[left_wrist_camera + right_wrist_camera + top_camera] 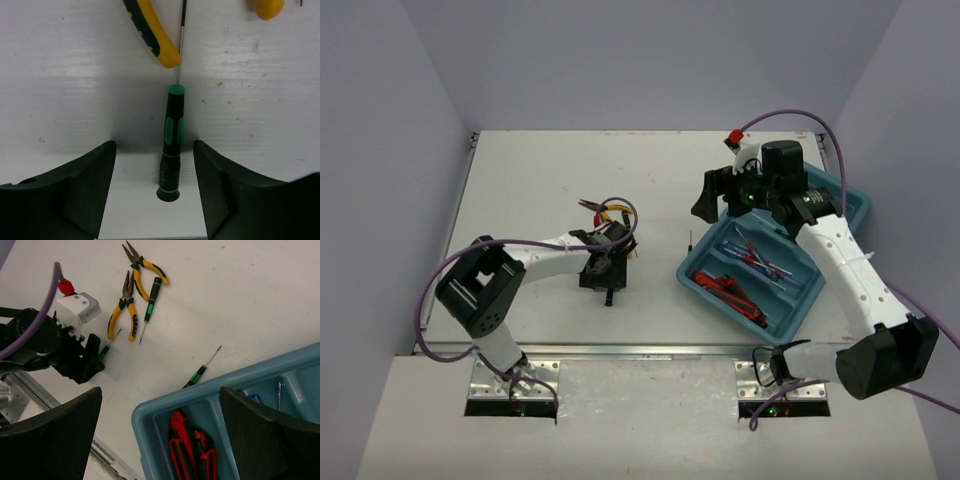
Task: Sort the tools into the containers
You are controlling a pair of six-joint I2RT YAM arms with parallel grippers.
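Step judged: the left arm is picking a screwdriver and the sort is partly done.

- **Tray:** one teal tray (147, 422) sits directly under the right gripper (160, 397), whose jaws are wide with nothing between them.
- **Left gripper:** the left gripper (154, 144) is half-narrowed and straddles a black-green screwdriver (170, 145) on the table (540, 180). There are gaps on both sides, so no contact yet.
- **Next move:** close centred on the handle, lift clear of the pliers ahead, and carry it to a tray compartment.

Counts:
- **Yellow pliers:** two, near yellow pliers (122, 302) and far yellow pliers (138, 262), both just ahead of the left fingers.
- **Red-handled pliers:** the red-handled pliers (187, 440) are in the tray below the right gripper, at least two; the exact count is unclear.
- **Black-green screwdrivers:** three. One is between the left jaws, the second black-green screwdriver (151, 294) lies beside the pliers, and the third black-green screwdriver (199, 374) is just outside the tray rim.
- **Blue screwdrivers:** several blue screwdrivers (760, 255) are in the tray, too small to count.
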